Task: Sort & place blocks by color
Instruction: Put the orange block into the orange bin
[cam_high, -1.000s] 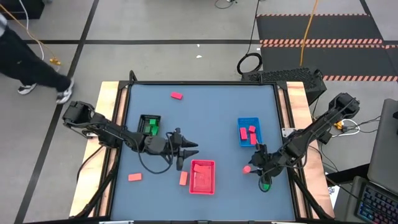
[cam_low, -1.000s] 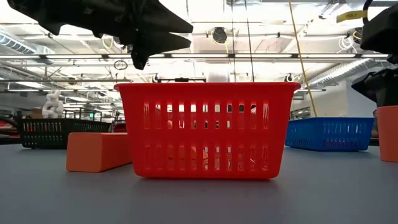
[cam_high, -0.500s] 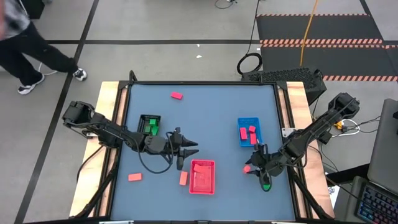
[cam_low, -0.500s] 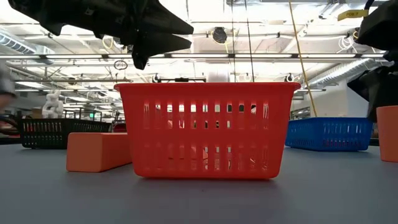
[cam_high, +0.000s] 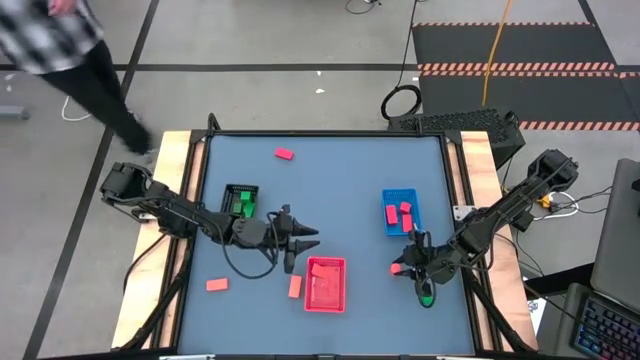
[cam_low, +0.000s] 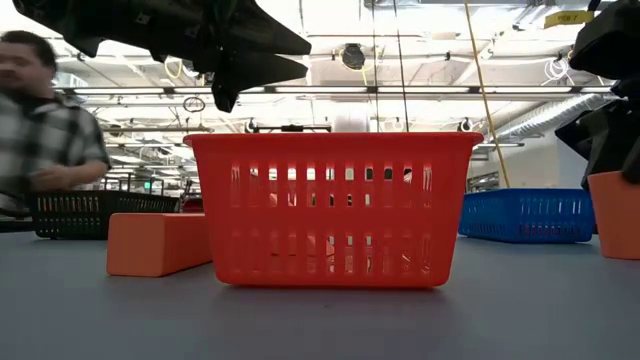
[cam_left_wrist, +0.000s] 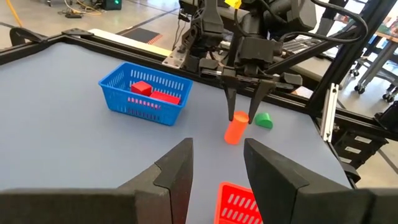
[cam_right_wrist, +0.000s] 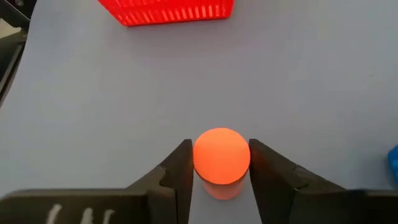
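Note:
My right gripper (cam_high: 405, 266) is near the table's right near corner, shut on a salmon-orange cylinder block (cam_left_wrist: 236, 129), whose round end (cam_right_wrist: 221, 155) shows between the fingers. A green block (cam_left_wrist: 263, 120) lies on the table just beside it (cam_high: 428, 298). My left gripper (cam_high: 306, 238) hangs open above the table, beside the red tray's (cam_high: 325, 284) far left corner, touching nothing. Two orange blocks (cam_high: 295, 286) (cam_high: 216, 285) lie left of the red tray. A magenta block (cam_high: 284, 154) lies near the far edge. My right gripper pinches the orange cylinder by its upper end (cam_left_wrist: 239, 116) between the two fingers, coming from above and pointing down. The cylinder hangs slightly tilted below the fingers. Whether its lower end (cam_low: 612, 252) touches the table, I cannot tell.
The blue tray (cam_high: 403, 213) holds magenta blocks and stands just beyond my right gripper. The black tray (cam_high: 240, 201) holds green blocks behind my left arm. The table's middle and far half are mostly bare blue surface. A person walks past the far left corner (cam_high: 70, 45).
My right gripper has closed on the orange cylinder, and the cylinder now leans slightly. My left arm has kept still. The person beyond the table has walked along its far left side.

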